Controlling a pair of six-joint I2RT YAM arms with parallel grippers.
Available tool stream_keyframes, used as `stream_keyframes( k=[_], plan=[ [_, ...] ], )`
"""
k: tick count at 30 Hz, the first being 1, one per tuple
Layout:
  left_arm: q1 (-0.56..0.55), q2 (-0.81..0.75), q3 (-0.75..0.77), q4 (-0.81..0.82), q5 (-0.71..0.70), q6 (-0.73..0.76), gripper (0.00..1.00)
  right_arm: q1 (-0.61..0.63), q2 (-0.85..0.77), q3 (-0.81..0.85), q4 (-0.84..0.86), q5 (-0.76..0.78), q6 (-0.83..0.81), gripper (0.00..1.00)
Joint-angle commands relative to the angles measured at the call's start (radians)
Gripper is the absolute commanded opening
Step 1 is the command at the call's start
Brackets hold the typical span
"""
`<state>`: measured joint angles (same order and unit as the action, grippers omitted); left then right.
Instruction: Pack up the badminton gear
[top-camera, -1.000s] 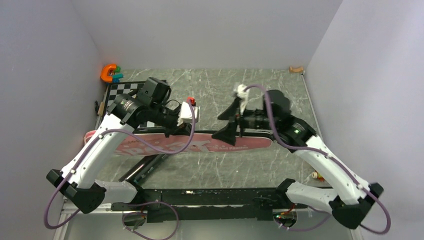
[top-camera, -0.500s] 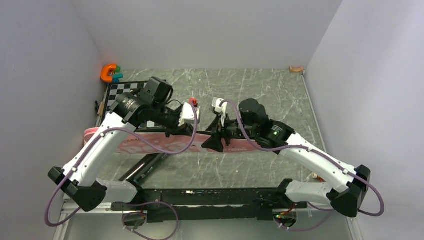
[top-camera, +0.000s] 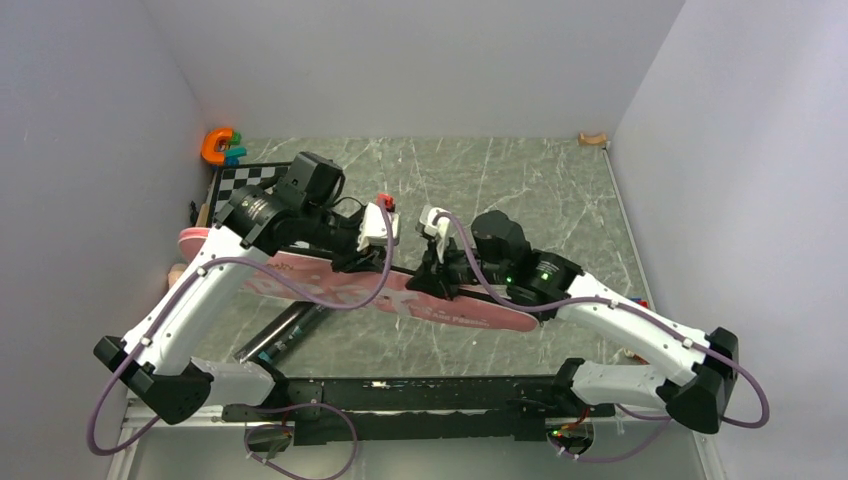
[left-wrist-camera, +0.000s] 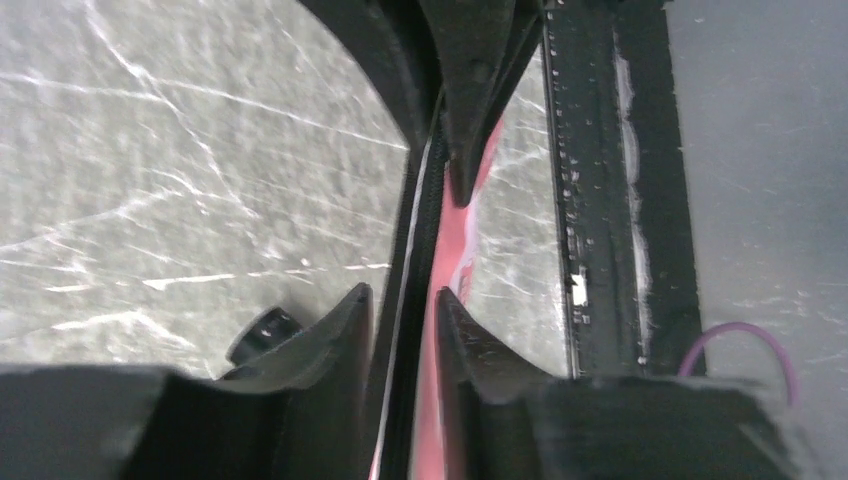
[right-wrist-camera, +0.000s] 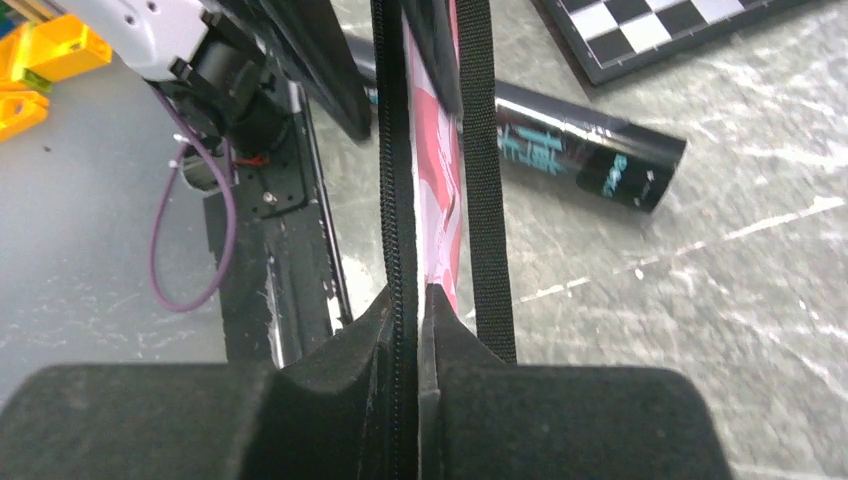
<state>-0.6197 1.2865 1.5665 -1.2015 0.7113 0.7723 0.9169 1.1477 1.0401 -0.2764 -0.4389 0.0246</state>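
Observation:
The large pink racket-shaped bag (top-camera: 470, 308) is held up slanted above the table, from far left to near right. My left gripper (top-camera: 362, 265) stands at its upper black edge. In the left wrist view, that gripper (left-wrist-camera: 400, 292) is open, with the bag's black zipper edge (left-wrist-camera: 418, 230) passing loosely between the fingers. My right gripper (top-camera: 430, 285) is just to the right on the same edge. In the right wrist view, it (right-wrist-camera: 418, 290) is shut on the zipper strip (right-wrist-camera: 393, 150). A long black tube (top-camera: 285, 330) lies on the table near the bag's left part.
A black-and-white chessboard (top-camera: 245, 180) sits at the far left, and an orange U-shaped toy (top-camera: 217, 146) lies in the back left corner. A small wooden piece (top-camera: 592, 138) lies at the back right. The black base rail (top-camera: 400, 390) runs along the near edge.
My right gripper came down to the left and shut on the bag's zipper edge. My left gripper opened. The bag's right end swung toward the near side.

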Motion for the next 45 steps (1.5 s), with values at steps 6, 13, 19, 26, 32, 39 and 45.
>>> stream_keyframes(
  k=[6,13,19,26,32,39,45],
  plan=[
    [0.009,-0.094,0.068,0.136,-0.064,-0.018,0.81,-0.176,-0.278,-0.101,0.099,0.049,0.054,0.0],
    [0.067,-0.155,0.019,0.176,-0.113,-0.051,0.83,-0.489,-0.346,-0.142,0.126,-0.195,0.178,0.0],
    [0.097,-0.221,-0.091,0.177,-0.115,-0.041,0.83,-0.617,-0.317,-0.116,-0.008,-0.198,0.155,0.0],
    [0.11,-0.272,-0.181,0.171,-0.112,-0.021,0.82,-0.7,-0.256,-0.207,0.018,-0.296,0.237,0.0],
    [0.109,-0.268,-0.174,0.159,-0.093,-0.013,0.82,-0.7,-0.208,-0.298,0.055,-0.251,0.292,0.0],
    [0.11,-0.245,-0.192,0.119,-0.106,0.02,0.83,-0.6,0.03,-0.15,-0.106,0.083,0.153,0.0],
    [0.134,-0.249,-0.258,0.108,-0.15,0.052,0.83,-0.52,0.244,-0.069,-0.147,0.329,0.096,0.0]
  ],
)
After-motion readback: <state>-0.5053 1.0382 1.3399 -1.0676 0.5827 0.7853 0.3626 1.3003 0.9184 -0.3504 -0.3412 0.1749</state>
